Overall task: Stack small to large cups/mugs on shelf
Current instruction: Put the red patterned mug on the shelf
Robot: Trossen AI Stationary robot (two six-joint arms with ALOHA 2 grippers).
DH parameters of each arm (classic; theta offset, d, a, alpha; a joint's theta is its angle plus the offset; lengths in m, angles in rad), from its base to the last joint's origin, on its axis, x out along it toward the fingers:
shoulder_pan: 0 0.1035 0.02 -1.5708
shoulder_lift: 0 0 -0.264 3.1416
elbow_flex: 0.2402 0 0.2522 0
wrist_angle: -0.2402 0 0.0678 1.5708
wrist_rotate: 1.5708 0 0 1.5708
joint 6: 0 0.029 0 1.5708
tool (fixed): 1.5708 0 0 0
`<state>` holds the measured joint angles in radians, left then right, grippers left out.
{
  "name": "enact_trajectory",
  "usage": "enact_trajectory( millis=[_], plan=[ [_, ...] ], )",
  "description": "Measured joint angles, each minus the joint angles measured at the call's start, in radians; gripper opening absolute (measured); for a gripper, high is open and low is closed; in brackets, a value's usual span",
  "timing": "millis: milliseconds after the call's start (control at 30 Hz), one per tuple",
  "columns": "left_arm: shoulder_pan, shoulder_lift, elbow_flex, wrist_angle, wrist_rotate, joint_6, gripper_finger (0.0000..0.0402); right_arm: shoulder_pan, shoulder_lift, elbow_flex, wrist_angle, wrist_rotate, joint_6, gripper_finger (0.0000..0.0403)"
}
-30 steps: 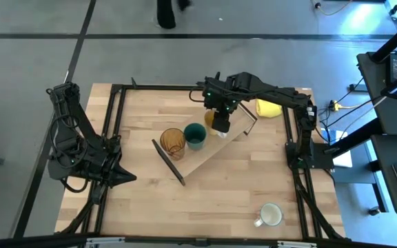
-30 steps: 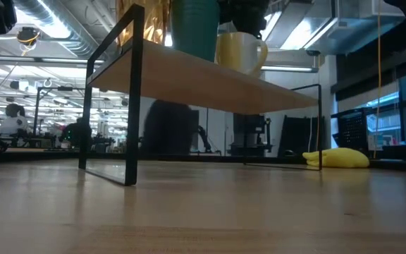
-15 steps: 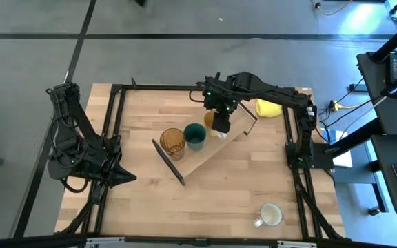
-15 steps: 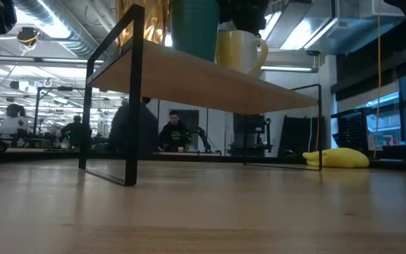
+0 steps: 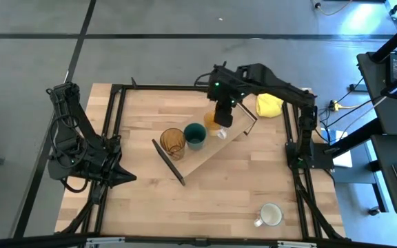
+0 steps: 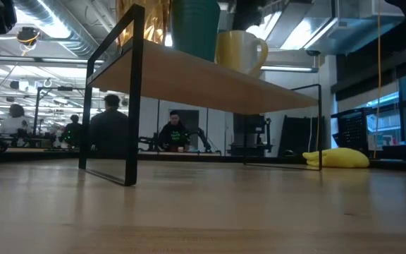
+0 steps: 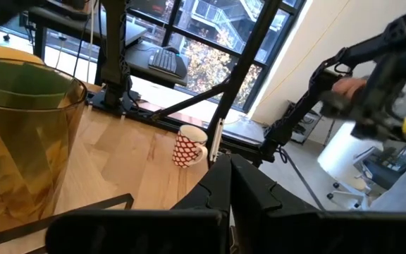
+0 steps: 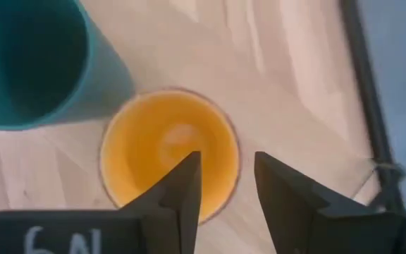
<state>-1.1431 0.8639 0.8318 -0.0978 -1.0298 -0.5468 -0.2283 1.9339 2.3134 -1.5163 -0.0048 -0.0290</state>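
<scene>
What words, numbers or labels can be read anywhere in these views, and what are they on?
"6" followed by a cut-off letter, perhaps "N": white marks on the right gripper's dark body, right wrist view; the rest runs off the picture's edge.
White mug on the table: a red-and-white pattern, no lettering that can be made out.
Amber glass, teal cup, orange mug, shelf: no text visible.

amber tumbler, teal cup, orange mug
</scene>
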Motion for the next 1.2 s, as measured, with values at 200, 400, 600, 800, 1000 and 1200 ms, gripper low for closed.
enact_trajectory(
  millis=[200,400,600,800,1000,1200],
  plan=[
    [0.000,0.000,0.000,-0.001,0.000,0.000,0.0000,-0.037,-0.040,-0.006,-0.057,0.184,0.065,0.0128],
    [0.000,0.000,0.000,-0.007,0.000,-0.001,0.0000,-0.111,-0.043,-0.100,-0.039,0.043,0.173,0.0052],
    [0.000,0.000,0.000,-0.007,0.000,-0.016,0.0000,-0.156,-0.045,-0.168,-0.056,0.124,0.230,0.0011],
    [0.000,0.000,0.000,-0.010,0.000,-0.027,0.0000,-0.153,-0.173,-0.192,-0.054,0.070,0.274,0.0007],
    [0.000,0.000,0.000,-0.054,0.001,-0.027,0.0000,-0.039,-0.392,-0.271,-0.051,-0.009,0.451,0.0055],
    [0.000,0.000,0.000,-0.057,0.041,-0.020,0.0000,0.192,-0.675,-0.654,-0.054,-0.080,0.821,0.0113]
  ],
)
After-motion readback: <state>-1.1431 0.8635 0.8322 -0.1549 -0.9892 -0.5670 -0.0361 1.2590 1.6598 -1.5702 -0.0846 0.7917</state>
